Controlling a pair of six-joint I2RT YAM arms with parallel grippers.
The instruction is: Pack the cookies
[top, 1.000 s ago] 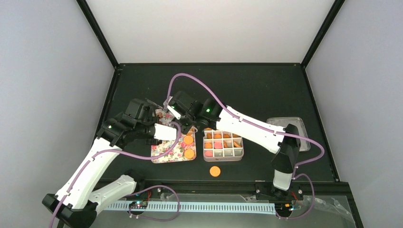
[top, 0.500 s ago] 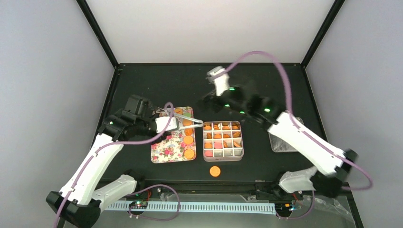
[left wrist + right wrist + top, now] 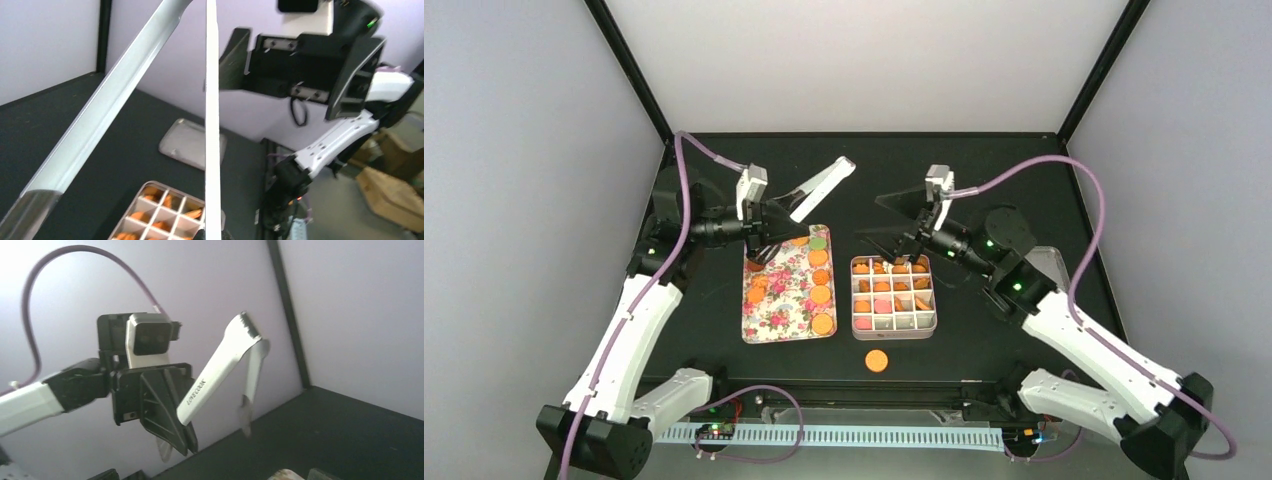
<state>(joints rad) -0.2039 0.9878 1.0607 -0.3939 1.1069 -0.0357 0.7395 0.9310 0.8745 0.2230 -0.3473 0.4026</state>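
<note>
Orange cookies (image 3: 821, 296) lie along the right side of the flower-patterned tray (image 3: 782, 305), and more cookies (image 3: 882, 287) fill cells of the white grid box (image 3: 894, 322). One orange cookie (image 3: 877, 360) rests on the table in front of the box. My left gripper (image 3: 767, 222) is raised behind the tray, shut on the metal tongs (image 3: 816, 187), which point up and to the right. The right wrist view shows that left gripper (image 3: 189, 444) holding the tongs (image 3: 215, 371). My right gripper (image 3: 906, 222) hovers behind the box, open and holding nothing.
A clear lid (image 3: 1052, 262) lies on the table right of the box, partly under my right arm. In the left wrist view the lid (image 3: 186, 144) and the box (image 3: 160, 207) show past the tongs' two arms (image 3: 212, 150). Black frame posts border the table.
My right arm has swung away from the tray to behind the box, and its gripper has opened wide. My left arm has lifted the tongs off the tray, up and back.
</note>
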